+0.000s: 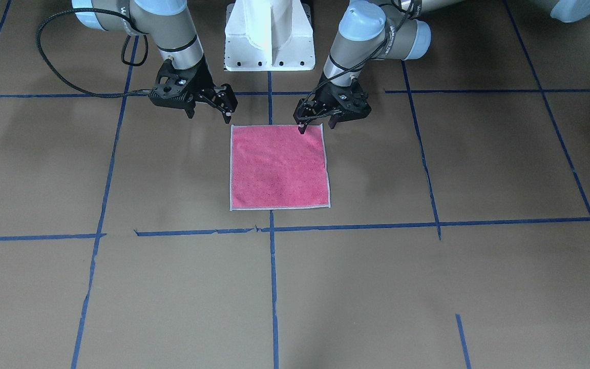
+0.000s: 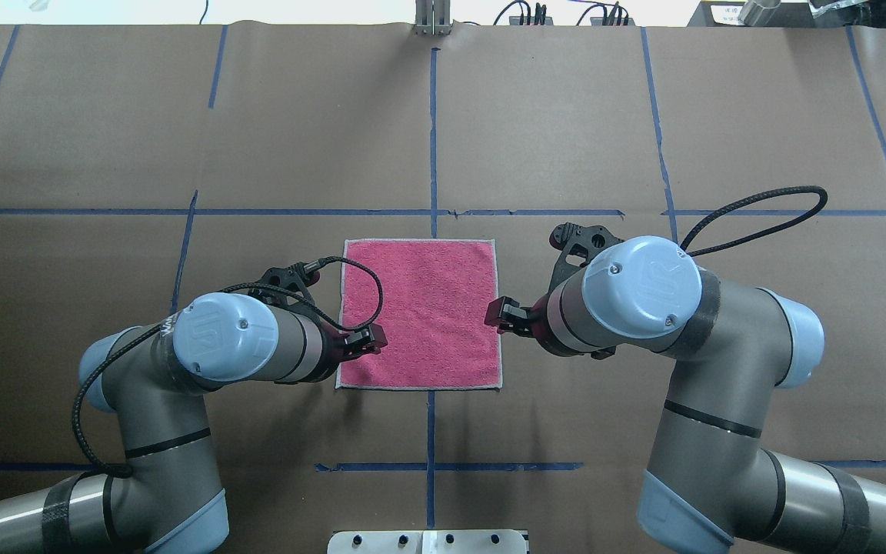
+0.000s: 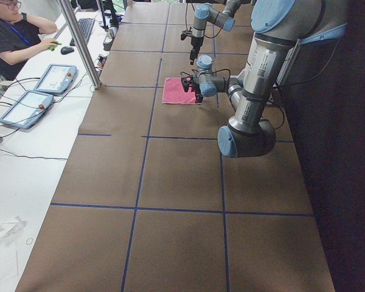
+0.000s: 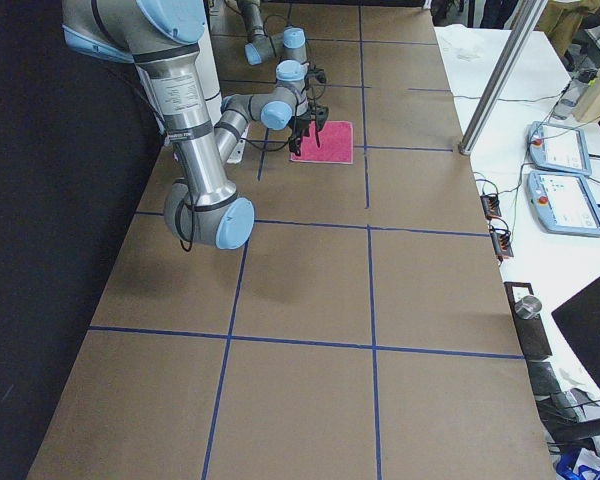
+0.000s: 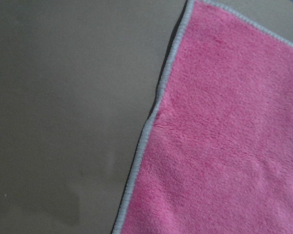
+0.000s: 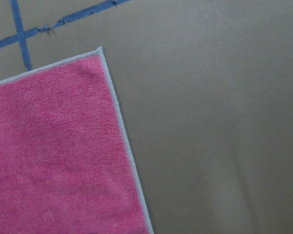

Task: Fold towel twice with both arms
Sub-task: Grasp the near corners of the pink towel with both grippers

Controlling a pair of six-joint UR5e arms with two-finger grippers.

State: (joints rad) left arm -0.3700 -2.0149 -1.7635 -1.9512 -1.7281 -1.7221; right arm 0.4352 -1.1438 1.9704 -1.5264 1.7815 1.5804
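The towel [image 1: 279,166] lies flat on the table, pink face up, with pale edging; it also shows in the overhead view [image 2: 420,312]. My left gripper [image 1: 316,126] is open and low at the towel's robot-side corner on my left, one fingertip [image 1: 301,129] over the edge, the other off the cloth. My right gripper [image 1: 210,116] is open and empty, just outside the other robot-side corner. From overhead, the left gripper [image 2: 362,344] and right gripper [image 2: 501,315] flank the towel. The wrist views show only a towel edge [image 5: 219,146] and a corner [image 6: 53,146], no fingers.
The white pedestal base [image 1: 269,36] stands behind the towel. Blue tape lines [image 1: 273,287] cross the brown table. An operator [image 3: 12,36] sits by tablets [image 3: 55,78] and a metal pole [image 3: 79,42] on the far side.
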